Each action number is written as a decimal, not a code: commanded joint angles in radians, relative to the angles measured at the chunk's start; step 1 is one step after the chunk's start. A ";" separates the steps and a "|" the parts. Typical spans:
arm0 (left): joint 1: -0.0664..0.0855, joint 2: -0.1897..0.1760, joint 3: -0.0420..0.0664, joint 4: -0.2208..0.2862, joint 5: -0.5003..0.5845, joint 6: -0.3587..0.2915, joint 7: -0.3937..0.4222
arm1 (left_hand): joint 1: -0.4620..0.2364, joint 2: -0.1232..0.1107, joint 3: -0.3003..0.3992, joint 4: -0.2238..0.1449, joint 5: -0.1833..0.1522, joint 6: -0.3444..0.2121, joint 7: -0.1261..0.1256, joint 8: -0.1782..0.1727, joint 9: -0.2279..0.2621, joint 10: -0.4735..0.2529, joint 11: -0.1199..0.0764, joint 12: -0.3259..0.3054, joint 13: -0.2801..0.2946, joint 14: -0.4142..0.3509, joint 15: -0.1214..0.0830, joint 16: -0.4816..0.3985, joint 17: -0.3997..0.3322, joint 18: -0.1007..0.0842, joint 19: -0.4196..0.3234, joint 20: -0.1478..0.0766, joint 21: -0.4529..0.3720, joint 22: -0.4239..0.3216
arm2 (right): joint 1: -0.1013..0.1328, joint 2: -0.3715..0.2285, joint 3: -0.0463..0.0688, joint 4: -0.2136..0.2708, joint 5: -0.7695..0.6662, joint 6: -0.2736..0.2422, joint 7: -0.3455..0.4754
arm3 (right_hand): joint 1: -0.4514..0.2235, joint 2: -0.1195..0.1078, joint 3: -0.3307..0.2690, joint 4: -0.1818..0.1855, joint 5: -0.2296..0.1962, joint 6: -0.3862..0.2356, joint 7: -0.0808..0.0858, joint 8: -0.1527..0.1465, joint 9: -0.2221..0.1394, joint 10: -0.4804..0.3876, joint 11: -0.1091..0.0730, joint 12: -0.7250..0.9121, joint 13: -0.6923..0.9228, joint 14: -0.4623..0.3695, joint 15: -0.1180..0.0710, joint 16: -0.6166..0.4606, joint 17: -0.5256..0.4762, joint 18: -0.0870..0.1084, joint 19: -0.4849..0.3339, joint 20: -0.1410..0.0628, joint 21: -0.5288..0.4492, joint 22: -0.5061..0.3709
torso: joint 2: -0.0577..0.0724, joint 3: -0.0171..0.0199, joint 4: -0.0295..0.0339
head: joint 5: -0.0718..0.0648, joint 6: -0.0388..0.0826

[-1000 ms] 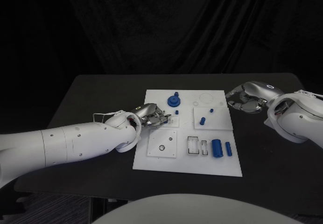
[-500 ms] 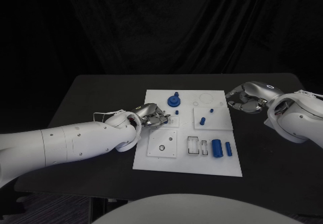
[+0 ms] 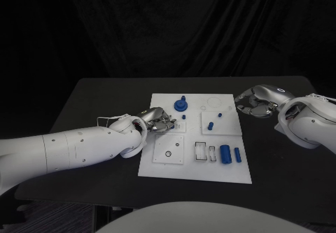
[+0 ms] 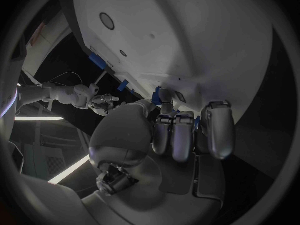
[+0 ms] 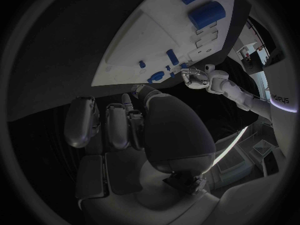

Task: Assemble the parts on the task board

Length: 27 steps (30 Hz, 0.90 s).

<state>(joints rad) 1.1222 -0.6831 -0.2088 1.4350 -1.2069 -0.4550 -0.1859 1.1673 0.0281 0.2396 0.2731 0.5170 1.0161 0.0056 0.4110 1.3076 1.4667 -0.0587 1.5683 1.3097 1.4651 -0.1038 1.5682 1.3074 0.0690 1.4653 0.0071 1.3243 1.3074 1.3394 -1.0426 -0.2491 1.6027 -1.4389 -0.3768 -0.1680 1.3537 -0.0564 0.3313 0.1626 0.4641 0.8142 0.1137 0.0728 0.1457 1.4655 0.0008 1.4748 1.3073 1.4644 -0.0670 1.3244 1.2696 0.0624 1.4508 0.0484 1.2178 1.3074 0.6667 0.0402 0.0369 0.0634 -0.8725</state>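
Note:
The white task board (image 3: 161, 167) lies in the middle of the black table. My left hand (image 3: 159, 121) rests over its left edge with fingers curled. In the left wrist view that hand (image 4: 178, 130) pinches a small blue part (image 4: 156, 95) at its fingertips against the board (image 4: 187, 35). My right hand (image 3: 255, 104) hovers at the board's far right edge; in its wrist view its fingers (image 5: 81, 122) are curled in on nothing. A low, round blue piece (image 3: 180, 103) lies at the far end. Two blue cylinders (image 3: 225, 153) (image 3: 238, 155) lie near the front right.
Small blue pegs (image 3: 184, 116) (image 3: 219, 115) (image 3: 210, 125) sit mid-board. A round hole (image 3: 168, 154) and rectangular slots (image 3: 201, 151) are in the front half. Bare black table (image 3: 105, 97) surrounds the board, under both arms.

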 commanded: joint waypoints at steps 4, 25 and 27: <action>-0.003 -0.003 -0.003 0.005 0.007 -0.009 0.017 | 0.015 -0.011 0.017 -0.003 0.015 -0.002 -0.009 -0.005 0.024 0.104 -0.008 0.002 0.261 0.106 -0.007 0.003 0.263 -0.011 0.008 -0.004 -0.006 0.184 | -0.002 0.000 0.001 0.000 0.002 0.007 -0.012 | -0.008 -0.001 0.005 -0.001 0.004 0.004 -0.003 -0.003 -0.001 0.005 0.005 -0.006 0.155 0.037 0.006 -0.005 -0.001 0.013 -0.004 -0.001 -0.006 0.160 | 0.001 -0.0004 0.0003 | 0.001 0.000; -0.003 -0.009 -0.003 0.012 0.007 -0.133 0.047 | 0.023 -0.023 0.033 -0.005 0.018 -0.006 -0.008 -0.013 0.021 0.104 -0.008 0.002 0.261 0.106 -0.007 0.003 0.263 -0.012 0.010 -0.004 -0.003 0.185 | -0.003 0.001 0.001 -0.002 0.002 0.008 -0.010 | -0.008 -0.001 0.007 -0.002 0.005 0.004 -0.002 -0.002 -0.002 0.004 0.006 -0.008 0.153 0.036 0.006 -0.007 -0.003 0.013 -0.005 -0.001 -0.010 0.159 | 0.002 -0.0011 0.0001 | -0.001 0.000; -0.003 -0.008 -0.003 0.011 0.007 -0.134 0.046 | 0.024 -0.023 0.036 -0.005 0.018 -0.006 -0.008 -0.014 0.020 0.104 -0.008 0.002 0.261 0.106 -0.007 0.003 0.263 -0.011 0.010 -0.004 -0.004 0.185 | -0.003 0.001 0.001 -0.002 0.002 0.008 -0.010 | -0.008 -0.001 0.007 -0.002 0.005 0.004 -0.002 -0.002 -0.002 0.004 0.006 -0.008 0.153 0.036 0.006 -0.007 -0.003 0.013 -0.005 -0.001 -0.010 0.159 | 0.002 -0.0009 0.0002 | -0.001 0.000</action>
<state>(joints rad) 1.1202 -0.6934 -0.2129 1.4446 -1.2055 -0.5542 -0.1629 1.1839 0.0110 0.2641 0.2754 0.5315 1.0135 0.0020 0.4027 1.3081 1.4668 -0.0585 1.5683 1.3097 1.4651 -0.1037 1.5682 1.3075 0.0690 1.4654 0.0073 1.3242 1.3074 1.3390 -1.0414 -0.2491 1.6008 -1.4354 -0.3741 -0.1680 1.3537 -0.0564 0.3340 0.1599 0.4641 0.8142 0.1138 0.0728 0.1458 1.4655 0.0008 1.4708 1.3073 1.4644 -0.0670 1.3200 1.2674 0.0624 1.4509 0.0484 1.2139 1.3074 0.6682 0.0391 0.0374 0.0623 -0.8725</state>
